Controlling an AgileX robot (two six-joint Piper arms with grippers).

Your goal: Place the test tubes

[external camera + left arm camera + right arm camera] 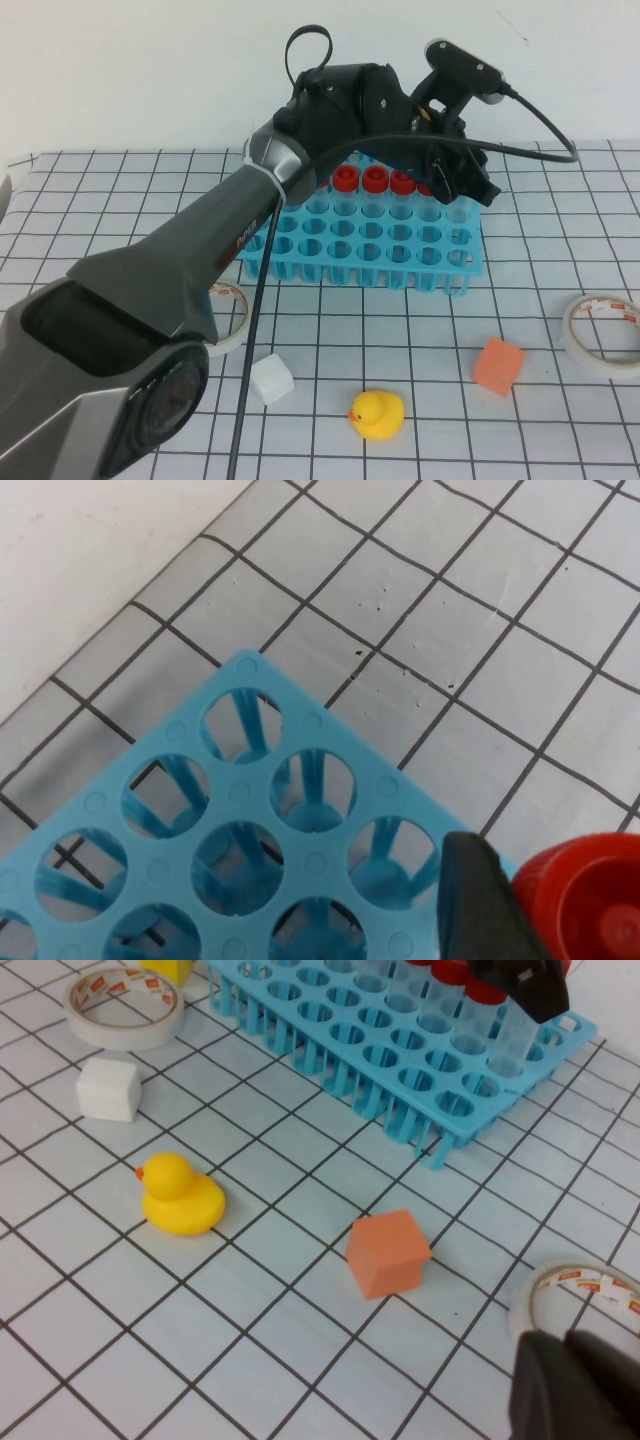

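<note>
Left gripper (465, 185): I am pinching a red-capped test tube (512, 1038) upright at the blue rack (300, 268) corner; right gripper (580, 1390) idling, pressed together, near tape roll (570, 1280).

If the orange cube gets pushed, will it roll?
Likely slides, not rolls: the orange cube rests flat on one face. Matte look suggests light foam. Left gripper is over the rack's far right corner; right gripper is near the right tape roll.

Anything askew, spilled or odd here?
Nothing stands out. The left claw grips a tube at the rack's far right corner; the other tubes stand upright. The right claw rests shut by the right tape roll.
</note>
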